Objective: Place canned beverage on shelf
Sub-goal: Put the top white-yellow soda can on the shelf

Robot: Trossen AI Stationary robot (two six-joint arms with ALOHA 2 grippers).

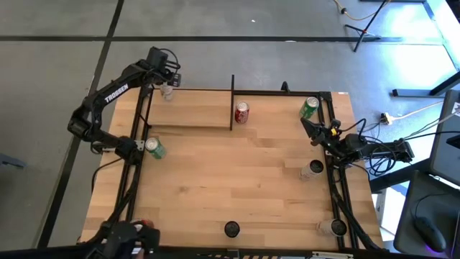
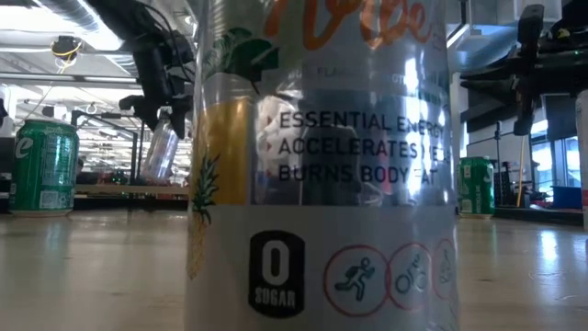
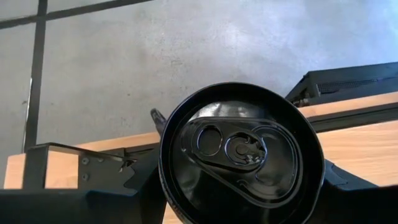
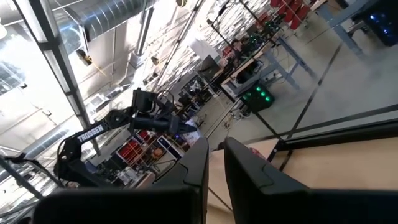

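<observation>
The left pincer (image 1: 167, 88) holds a can (image 1: 168, 92) above the shelf (image 1: 190, 108) — 1 red can (image 1: 241, 112) beside it.

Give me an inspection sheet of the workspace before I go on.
Surface: wooden table, black rods along its edges.
Job's things: shelf at far left; held can over its far left corner.
Clutter: red can beside the shelf's right end; corner green can; left green can; silver can; black-topped can at the near edge.
End effectors: left end effector shut on the held can; right end effector empty, by the corner green can.
Cables: floor cables right of the table.
Surroundings: grey floor.
</observation>
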